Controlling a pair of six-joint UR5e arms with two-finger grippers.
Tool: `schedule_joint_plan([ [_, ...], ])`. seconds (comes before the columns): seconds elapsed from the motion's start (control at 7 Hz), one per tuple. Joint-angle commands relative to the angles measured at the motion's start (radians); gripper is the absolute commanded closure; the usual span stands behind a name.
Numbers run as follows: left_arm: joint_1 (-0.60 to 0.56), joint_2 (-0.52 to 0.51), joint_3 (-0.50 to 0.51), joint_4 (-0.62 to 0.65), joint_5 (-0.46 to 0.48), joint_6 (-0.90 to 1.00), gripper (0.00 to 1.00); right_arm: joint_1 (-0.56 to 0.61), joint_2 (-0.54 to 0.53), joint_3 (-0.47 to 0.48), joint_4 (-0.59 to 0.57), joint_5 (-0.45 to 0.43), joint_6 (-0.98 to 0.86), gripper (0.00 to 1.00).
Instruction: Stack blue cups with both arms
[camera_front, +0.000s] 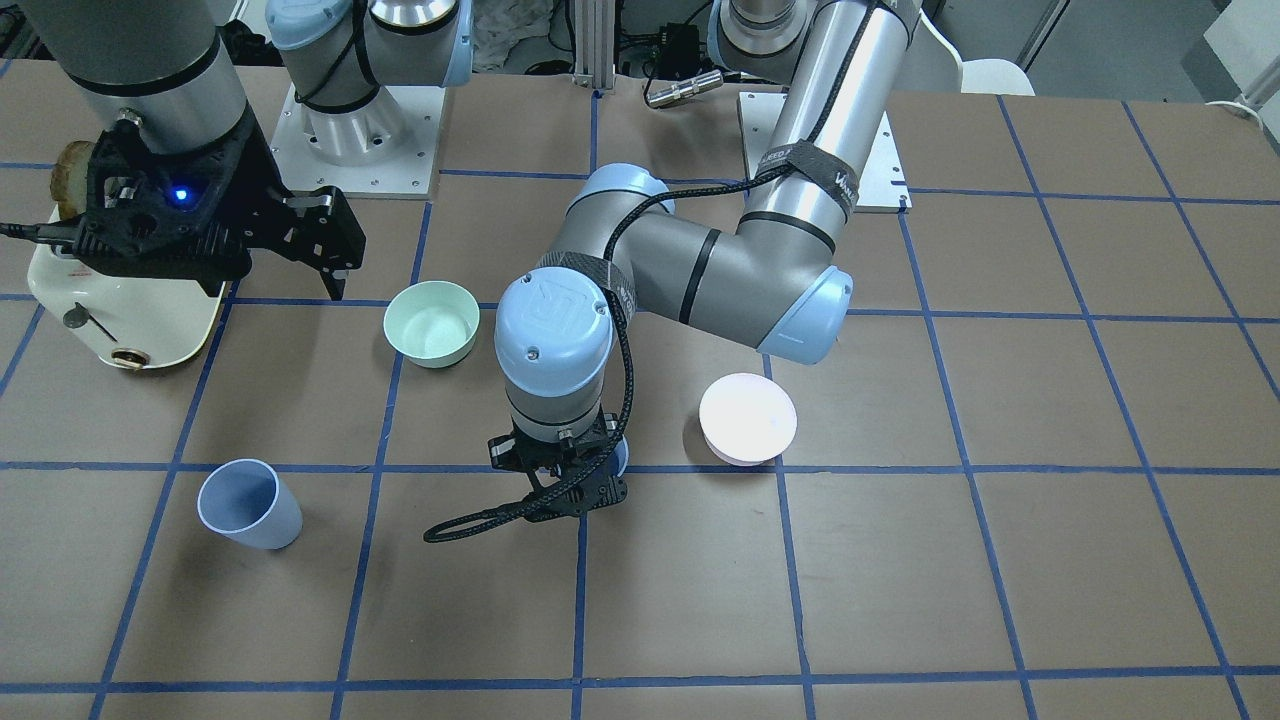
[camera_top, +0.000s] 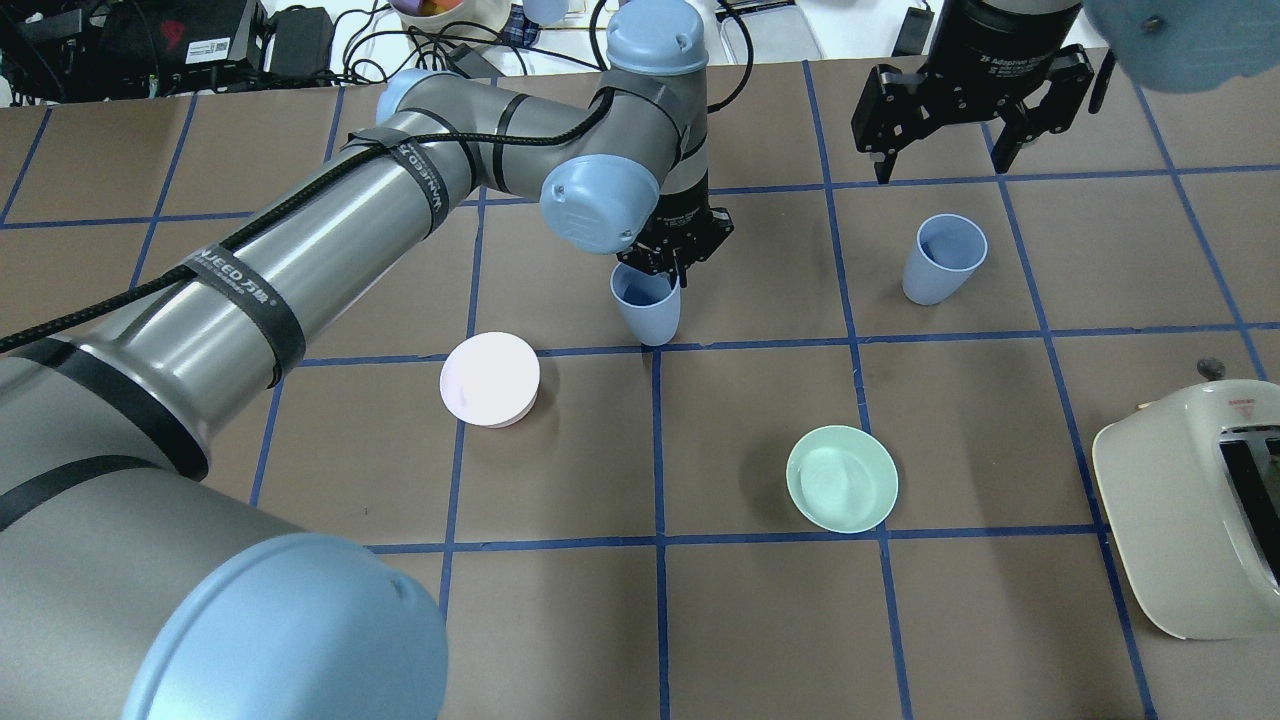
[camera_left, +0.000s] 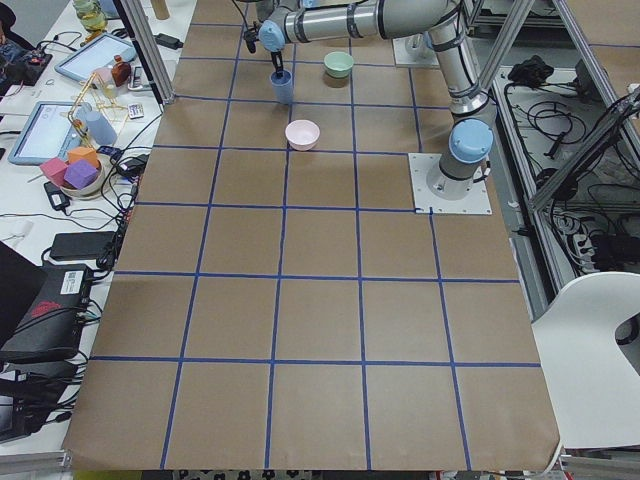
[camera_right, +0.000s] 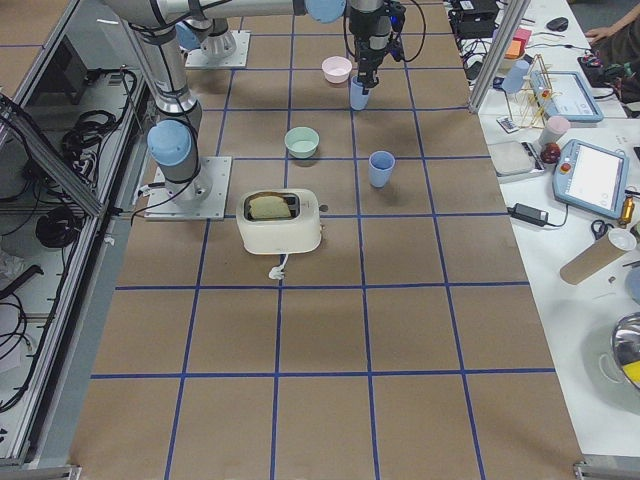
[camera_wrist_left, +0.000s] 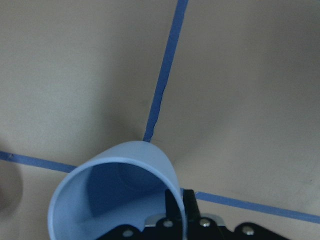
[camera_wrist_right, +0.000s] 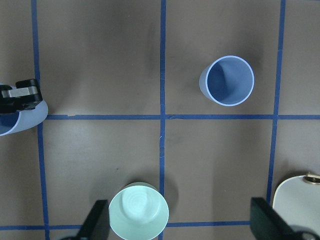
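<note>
L gripper (camera_top: 668, 266) is clamped on the rim wall of one blue cup (camera_top: 647, 308) at a tape crossing near table centre, pink bowl (camera_top: 490, 380) nearby; I can't tell if its base touches the table. R gripper (camera_top: 942, 165) hangs w/ fingers spread wide, just beyond the 2nd blue cup (camera_top: 940, 262). That one stands upright & untouched, well apart from the 1st.

Held cup (camera_front: 621, 457) mostly hidden behind left arm (camera_front: 553, 325); toaster (camera_top: 1170, 520) edge-cropped.

Left arm (camera_top: 300, 250) reaches forward, jaws pinching a blue cup (camera_top: 648, 310); right arm (camera_front: 130, 50) hovers, jaws spread.
</note>
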Motion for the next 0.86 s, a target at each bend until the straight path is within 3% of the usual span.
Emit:
schedule_joint_plan([
  [0.0, -0.002, 0.002, -0.008, -0.001, 0.002, 0.000, 0.00, 0.000, -0.001, 0.000, 0.000, 0.000, 0.000, 0.00],
  [0.29, 0.001, 0.069, 0.051, -0.079, -0.001, -0.002, 0.00, 0.000, -0.001, 0.000, 0.000, 0.000, 0.000, 0.00],
  [0.43, 0.009, 0.117, 0.099, -0.195, -0.003, 0.018, 0.00, -0.006, 0.004, -0.001, 0.000, -0.005, -0.002, 0.00],
  [0.71, 0.056, 0.236, 0.117, -0.323, -0.011, 0.196, 0.00, -0.063, 0.051, 0.003, 0.000, -0.002, 0.000, 0.00],
])
